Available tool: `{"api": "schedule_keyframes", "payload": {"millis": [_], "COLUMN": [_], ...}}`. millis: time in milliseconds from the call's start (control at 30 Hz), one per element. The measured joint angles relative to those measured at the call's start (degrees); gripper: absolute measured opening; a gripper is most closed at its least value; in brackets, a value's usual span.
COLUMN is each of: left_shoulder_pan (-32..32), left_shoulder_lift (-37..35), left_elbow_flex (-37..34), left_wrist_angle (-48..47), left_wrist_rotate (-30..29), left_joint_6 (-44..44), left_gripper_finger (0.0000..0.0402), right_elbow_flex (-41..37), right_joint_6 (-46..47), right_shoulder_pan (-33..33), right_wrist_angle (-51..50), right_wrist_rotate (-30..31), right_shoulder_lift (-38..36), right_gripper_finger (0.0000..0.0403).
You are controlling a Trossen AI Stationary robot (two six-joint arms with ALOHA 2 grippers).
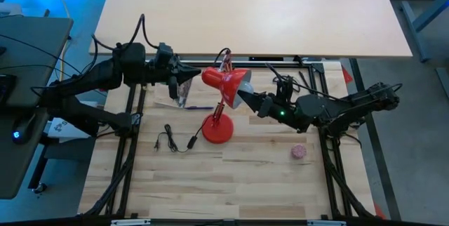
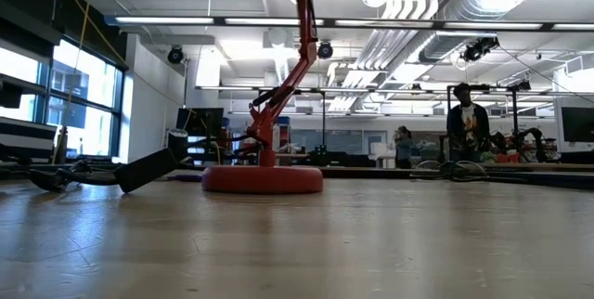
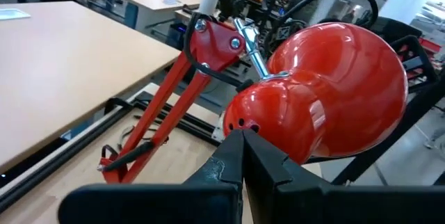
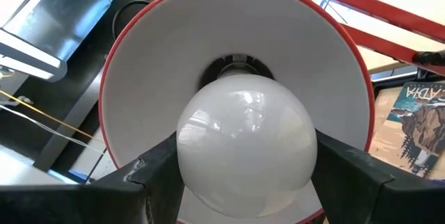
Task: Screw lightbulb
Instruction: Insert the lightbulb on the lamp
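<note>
the right hand (image 4: 243, 165) has its two fingers (image 4: 156, 165) spread around the lightbulb (image 4: 247, 140), pressing it from both sides, the bulb sitting inside the white mouth of the red lamp's shade (image 4: 139, 64) at its socket. from above, that shade (image 1: 226, 81) hangs near the middle of the bench (image 1: 245, 184), the right hand (image 1: 247, 100) at its 4 o'clock. the left hand (image 1: 184, 78), at 9 o'clock of the shade, has its fingers fully closed, tips against the shade's back (image 3: 278, 113). the lamp base (image 1: 217, 129) stands at 6 o'clock of the shade.
</note>
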Motion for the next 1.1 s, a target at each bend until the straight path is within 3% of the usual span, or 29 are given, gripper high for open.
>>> {"api": "schedule_keyframes", "payload": {"millis": [300,1100], "left_shoulder_pan": [-0.04,0.35], "left_shoulder_lift": [-0.02,1.5], "left_elbow_flex": [0.0,0.0], "left_wrist_angle": [0.81,2.84], "left_wrist_rotate": [5.98,6.86], "left_joint_6": [0.07,-0.03], "left_gripper_finger": [0.0,0.0], "right_elbow_flex": [0.0,0.07], "right_joint_6": [-0.21,-0.22], "right_shoulder_pan": [0.0,0.0], "right_wrist_angle": [0.0,-0.65], "right_wrist_rotate": [-0.42,-1.26], "right_shoulder_lift": [0.0,-0.07], "right_gripper_finger": [0.0255,0.0255]}}
